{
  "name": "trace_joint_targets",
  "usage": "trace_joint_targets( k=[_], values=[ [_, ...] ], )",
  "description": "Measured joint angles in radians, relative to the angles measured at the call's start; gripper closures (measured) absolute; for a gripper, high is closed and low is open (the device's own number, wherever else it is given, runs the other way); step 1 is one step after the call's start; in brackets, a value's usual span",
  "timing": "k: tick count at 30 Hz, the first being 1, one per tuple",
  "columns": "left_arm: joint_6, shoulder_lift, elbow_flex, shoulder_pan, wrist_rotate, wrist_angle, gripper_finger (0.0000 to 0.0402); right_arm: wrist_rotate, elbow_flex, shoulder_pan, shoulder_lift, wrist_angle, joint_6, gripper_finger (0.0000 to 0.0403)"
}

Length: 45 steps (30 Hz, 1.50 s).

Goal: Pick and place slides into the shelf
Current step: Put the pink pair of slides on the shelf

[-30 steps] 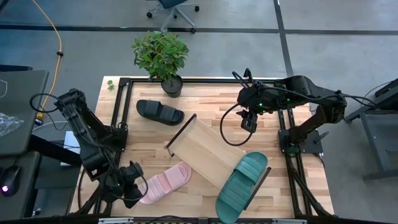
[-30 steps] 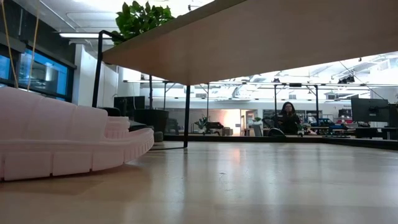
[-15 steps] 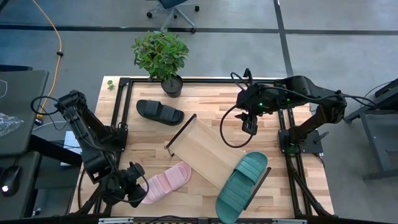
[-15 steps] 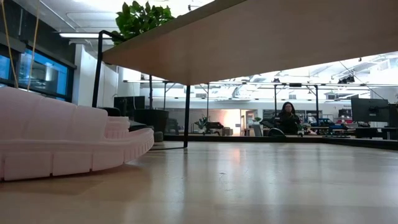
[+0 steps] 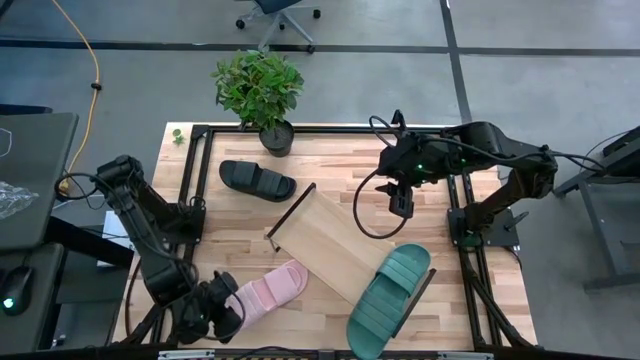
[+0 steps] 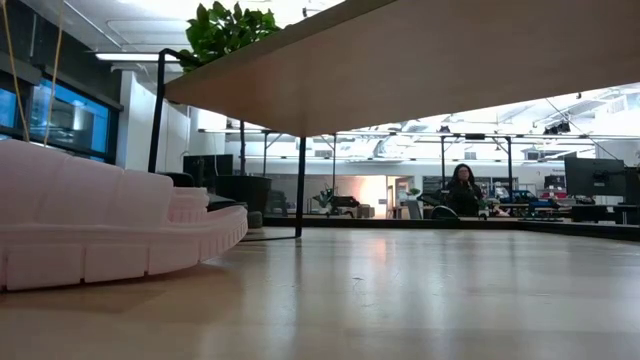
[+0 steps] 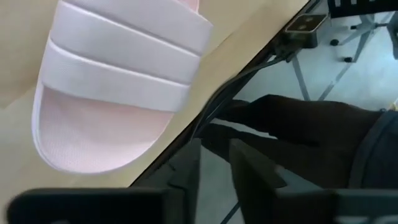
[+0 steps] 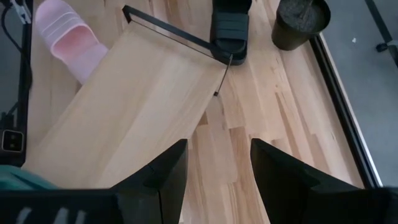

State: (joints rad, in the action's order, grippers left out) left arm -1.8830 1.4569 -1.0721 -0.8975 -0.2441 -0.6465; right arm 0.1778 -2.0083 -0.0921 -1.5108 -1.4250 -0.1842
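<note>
The pink slide (image 5: 265,293) lies flat on the table near its front left, strap up; it also shows in the left wrist view (image 7: 118,81) and the low view (image 6: 100,230). My left gripper (image 5: 220,318) (image 7: 214,158) hangs open just past the slide's near-left end, over the table's edge. The black slide (image 5: 257,180) lies at the far left. The teal slide (image 5: 390,297) lies at the right end of the shelf (image 5: 335,245), which stands slantwise mid-table. My right gripper (image 5: 400,205) (image 8: 217,155) hovers open, high above the shelf's far side.
A potted plant (image 5: 262,95) stands at the far edge. Black frame rails (image 5: 192,170) run along the table's sides. In the low view the shelf's underside (image 6: 420,60) spans overhead on a thin black leg (image 6: 300,185). A person (image 6: 462,190) sits far back in the room.
My left gripper has sunk and gone toward the table's near edge, alongside the pink slide's near-left end. The pink slide has stayed where it was.
</note>
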Motion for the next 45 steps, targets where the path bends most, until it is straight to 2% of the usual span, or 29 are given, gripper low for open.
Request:
trace_joint_targets(
  k=[5, 10, 30, 39, 45],
  values=[
    [-0.033, 0.000, 0.000, 0.000, 0.014, -0.041, 0.0249, -0.002, 0.000, 0.000, 0.000, 0.000, 0.002, 0.0236],
    [-0.043, 0.026, 0.000, 0.000, 0.054, -0.055, 0.0221, -0.002, 0.000, 0.000, 0.000, 0.000, 0.002, 0.0236],
    [-0.036, 0.149, 0.000, 0.029, 0.016, -0.046, 0.0229, -0.004, 0.000, 0.000, 0.000, 0.000, -0.017, 0.0236],
    [-0.034, 0.164, 0.000, 0.033, -0.007, -0.048, 0.0229, -0.026, 0.000, 0.000, 0.000, 0.000, -0.017, 0.0236],
    [-0.033, 0.164, 0.000, 0.033, -0.086, -0.069, 0.0229, -0.028, 0.000, 0.000, 0.000, 0.000, -0.017, 0.0236]
  ],
)
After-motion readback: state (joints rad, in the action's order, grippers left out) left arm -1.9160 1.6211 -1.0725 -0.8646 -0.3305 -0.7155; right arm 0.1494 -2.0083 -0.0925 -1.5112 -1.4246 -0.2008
